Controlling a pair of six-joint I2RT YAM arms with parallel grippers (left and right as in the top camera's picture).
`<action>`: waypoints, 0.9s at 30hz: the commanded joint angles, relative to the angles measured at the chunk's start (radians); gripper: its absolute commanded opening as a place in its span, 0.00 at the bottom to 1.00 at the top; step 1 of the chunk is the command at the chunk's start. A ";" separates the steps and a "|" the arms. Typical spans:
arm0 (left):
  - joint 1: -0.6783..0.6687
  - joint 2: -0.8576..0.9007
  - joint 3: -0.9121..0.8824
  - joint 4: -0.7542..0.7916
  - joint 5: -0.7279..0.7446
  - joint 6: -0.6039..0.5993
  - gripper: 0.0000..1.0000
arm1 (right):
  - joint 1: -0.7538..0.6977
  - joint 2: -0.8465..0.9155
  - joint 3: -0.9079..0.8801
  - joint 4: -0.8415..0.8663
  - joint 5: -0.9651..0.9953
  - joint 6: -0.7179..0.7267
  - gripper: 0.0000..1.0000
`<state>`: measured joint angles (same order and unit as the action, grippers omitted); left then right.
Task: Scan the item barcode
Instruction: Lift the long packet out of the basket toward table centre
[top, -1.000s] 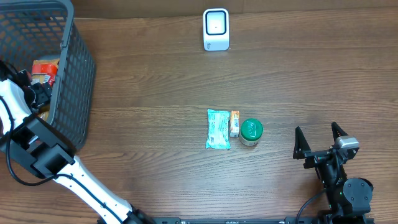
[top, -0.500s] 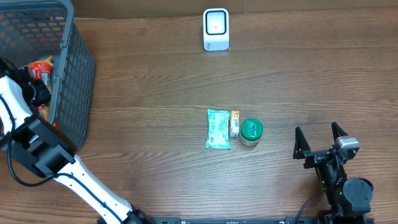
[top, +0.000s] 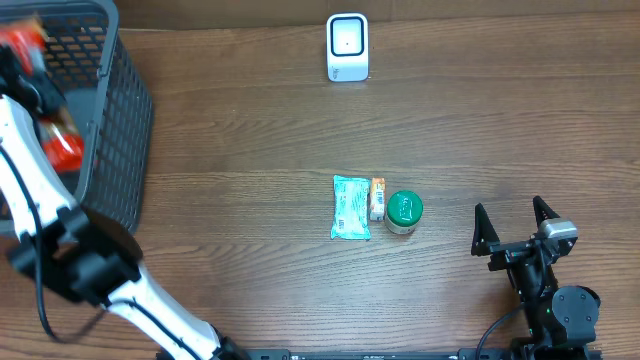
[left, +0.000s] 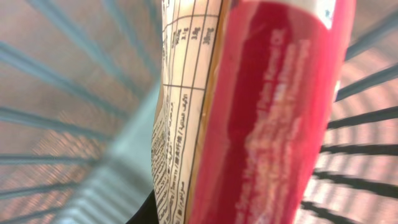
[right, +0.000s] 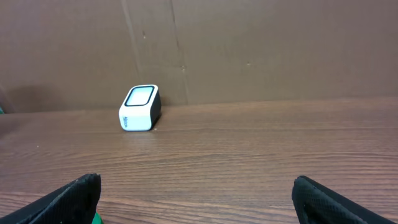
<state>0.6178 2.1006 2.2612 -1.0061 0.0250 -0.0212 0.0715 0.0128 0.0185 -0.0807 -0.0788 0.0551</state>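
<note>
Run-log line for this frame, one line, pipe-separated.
left gripper: shut on red plastic packet, over dark mesh basket | right gripper: open, empty | white barcode scanner: nothing presented yet

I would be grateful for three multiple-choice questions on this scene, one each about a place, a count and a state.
1. Where on the table does the scanner stand? A. far edge, middle; B. near left corner; C. near right corner.
2. How many goods lie in the row mid-table? A. two; B. three; C. five.
3. The right gripper is: A. open and empty; B. shut on something; C. out of view.
Answers: 1 A, top centre of the overhead view; 2 B, teal packet, orange box, green-lidded jar; 3 A, fingers wide apart, nothing between.
</note>
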 joint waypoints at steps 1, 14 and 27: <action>-0.030 -0.213 0.040 0.024 -0.006 -0.087 0.04 | -0.006 -0.008 -0.011 0.004 -0.002 -0.004 1.00; -0.265 -0.431 0.040 -0.222 -0.006 -0.184 0.05 | -0.006 -0.008 -0.011 0.004 -0.002 -0.004 1.00; -0.733 -0.404 -0.595 -0.194 -0.074 -0.294 0.04 | -0.006 -0.008 -0.011 0.004 -0.002 -0.004 1.00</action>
<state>-0.0280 1.7096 1.8355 -1.2808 -0.0162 -0.2485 0.0715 0.0120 0.0185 -0.0822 -0.0784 0.0551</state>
